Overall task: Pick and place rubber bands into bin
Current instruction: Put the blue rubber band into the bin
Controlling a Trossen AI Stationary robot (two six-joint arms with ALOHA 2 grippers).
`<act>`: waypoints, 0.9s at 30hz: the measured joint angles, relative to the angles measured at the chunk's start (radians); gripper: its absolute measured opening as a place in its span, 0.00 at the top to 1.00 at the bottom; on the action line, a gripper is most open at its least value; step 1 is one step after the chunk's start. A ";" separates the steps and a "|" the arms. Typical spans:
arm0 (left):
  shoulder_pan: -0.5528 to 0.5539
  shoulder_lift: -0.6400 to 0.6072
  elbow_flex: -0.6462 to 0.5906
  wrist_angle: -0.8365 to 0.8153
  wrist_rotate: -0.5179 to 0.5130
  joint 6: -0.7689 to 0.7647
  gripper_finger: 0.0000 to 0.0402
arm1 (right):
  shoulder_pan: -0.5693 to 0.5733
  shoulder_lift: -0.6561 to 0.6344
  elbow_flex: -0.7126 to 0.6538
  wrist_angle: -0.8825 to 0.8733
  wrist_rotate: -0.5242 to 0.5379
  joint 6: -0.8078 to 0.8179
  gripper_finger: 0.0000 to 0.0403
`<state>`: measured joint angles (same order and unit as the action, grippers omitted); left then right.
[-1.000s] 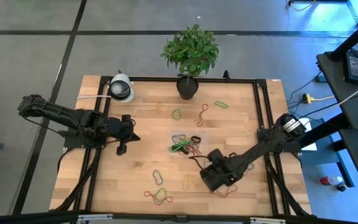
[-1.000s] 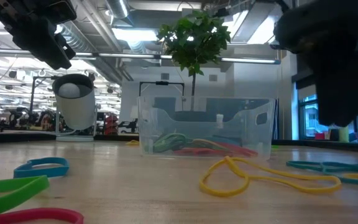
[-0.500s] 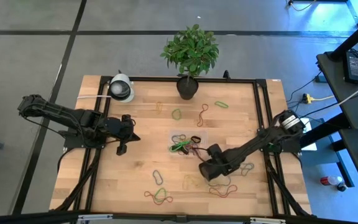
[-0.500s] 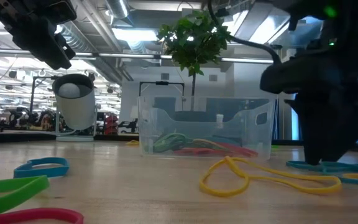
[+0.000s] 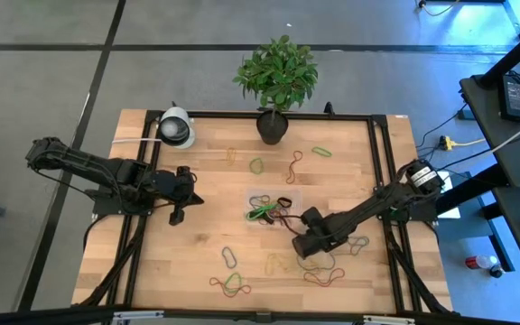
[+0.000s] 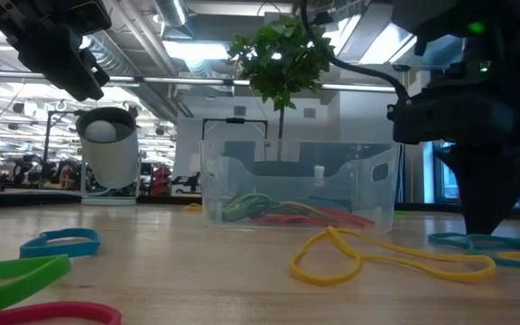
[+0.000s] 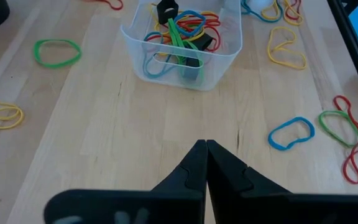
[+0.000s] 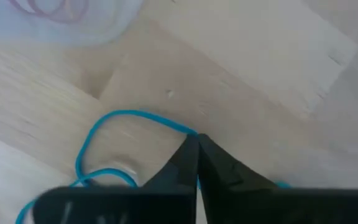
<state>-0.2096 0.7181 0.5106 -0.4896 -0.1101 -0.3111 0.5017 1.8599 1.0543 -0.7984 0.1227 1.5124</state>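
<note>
Your right gripper (image 8: 196,144) is down on the table just on the near side of the bin (image 5: 289,197), and its fingers have pinched together on the strand of a blue rubber band (image 8: 104,134); from the wrist view the loop runs straight into the fingertips, so I'd call that a grip on the band, though only a thin bite of it. The band lies flat on the wood, one lobe curling away from the tips. You're handling something that weighs next to nothing and has no stiffness at all, so expect it to droop and swing from the pinch, and to stretch rather than follow if any part snags on the neighbouring bands (image 5: 330,275). A single strand taken at the fingertips is the right hold, but the rubber is thin enough to slide out if the tips aren't truly meeting. The bin, clear plastic and light itself, already holds a tangle of red, green and orange bands (image 7: 182,31) and could be nudged by a careless approach. Your left gripper (image 7: 205,149) waits with fingers pressed together and empty, hanging above the table well to the left of the bin. More loose bands lie scattered, green (image 7: 57,51), yellow (image 6: 391,259), and blue (image 7: 291,133).
</note>
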 joint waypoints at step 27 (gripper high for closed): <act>0.000 0.000 0.000 0.005 -0.001 0.018 1.00 | 0.003 -0.055 0.803 -0.701 0.535 -0.039 1.00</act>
<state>-0.2096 0.7181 0.5106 -0.4843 -0.1108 -0.2932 0.5044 1.8046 1.8568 -1.4994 0.6576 1.4736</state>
